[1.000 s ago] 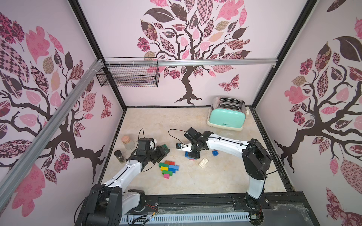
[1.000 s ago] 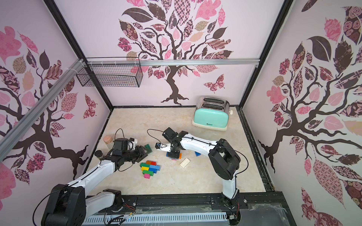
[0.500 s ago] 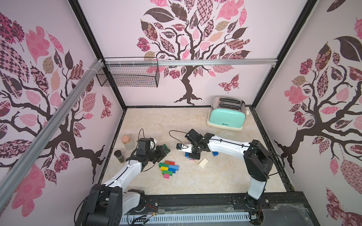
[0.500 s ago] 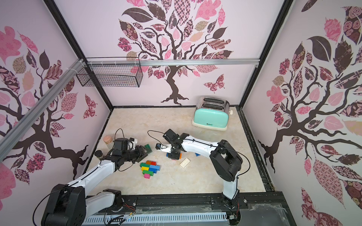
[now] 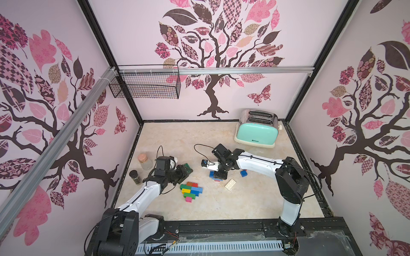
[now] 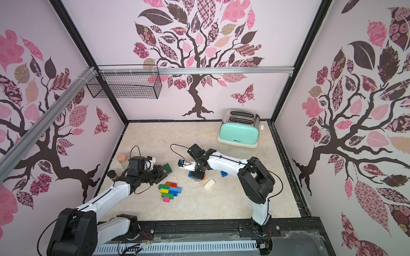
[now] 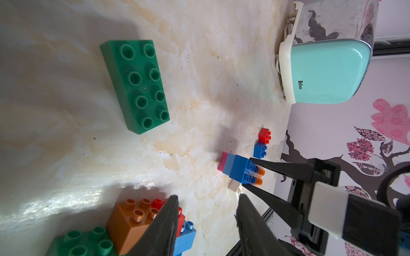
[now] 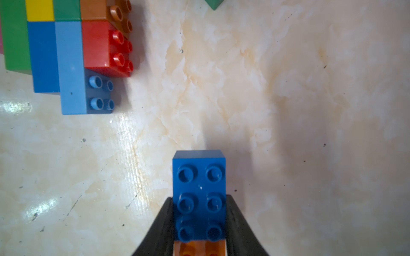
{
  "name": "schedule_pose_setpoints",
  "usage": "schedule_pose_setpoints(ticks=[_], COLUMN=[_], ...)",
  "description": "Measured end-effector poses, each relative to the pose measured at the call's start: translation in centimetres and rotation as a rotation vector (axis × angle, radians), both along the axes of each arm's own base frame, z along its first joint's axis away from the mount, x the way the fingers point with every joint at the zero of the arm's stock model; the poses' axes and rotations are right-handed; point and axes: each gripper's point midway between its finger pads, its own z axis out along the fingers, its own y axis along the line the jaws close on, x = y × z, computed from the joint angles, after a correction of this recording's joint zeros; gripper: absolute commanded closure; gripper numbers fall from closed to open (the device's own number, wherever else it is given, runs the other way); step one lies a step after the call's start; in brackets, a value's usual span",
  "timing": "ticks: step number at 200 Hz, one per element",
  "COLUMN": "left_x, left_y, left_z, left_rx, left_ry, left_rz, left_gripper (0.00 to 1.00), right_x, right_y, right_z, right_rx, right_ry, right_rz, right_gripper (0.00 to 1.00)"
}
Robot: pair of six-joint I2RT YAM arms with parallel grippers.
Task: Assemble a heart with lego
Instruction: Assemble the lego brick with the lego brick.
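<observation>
Grip of right jaws tight on dark blue oblong studded plastic brick, studs toward the arm, long axis running out between the tips, atop short pale-blue-and-pink stack mid cream marbled worktop. Left jaws partly parted, holding nothing, near flat multicoloured brick cluster and large green oblong brick. White brick and small blue brick beside stack. Mint-green toaster at back; pink tree-patterned walls around.
</observation>
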Motion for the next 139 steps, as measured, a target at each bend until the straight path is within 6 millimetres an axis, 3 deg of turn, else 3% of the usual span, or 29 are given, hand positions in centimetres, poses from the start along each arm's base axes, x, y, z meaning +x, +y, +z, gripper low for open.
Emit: schedule_pose_setpoints(ticks=[65, 139], left_x=[0.0, -0.1], left_y=[0.0, -0.2], left_z=[0.1, 0.5], left_rx=[-0.001, -0.015], left_ry=[-0.005, -0.012], left_rz=[0.000, -0.013], left_gripper=[0.54, 0.52], right_x=[0.2, 0.5], right_y=[0.1, -0.2], right_z=[0.3, 2.2], right_rx=[0.007, 0.029], right_ry=[-0.004, -0.025], right_rz=[-0.020, -0.064], right_gripper=[0.72, 0.40])
